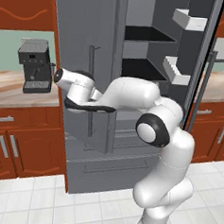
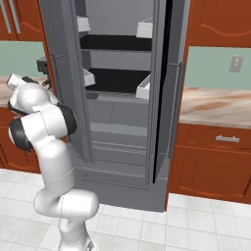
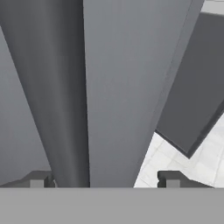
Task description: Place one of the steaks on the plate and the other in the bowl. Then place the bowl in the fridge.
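Hanging wide open, the gripper (image 3: pixel 105 180) sits right at the fridge (image 1: pixel 104 42), its fingertips (image 3: pixel 40 179) flanking the left door's bar handle (image 3: pixel 61 87). That stiff, smooth handle looks like the place to grip (the heavy door should swing slowly). Beyond, the tall grey fridge stands between wooden cabinets, right door open on dark shelves and white door bins (image 1: pixel 189 19).
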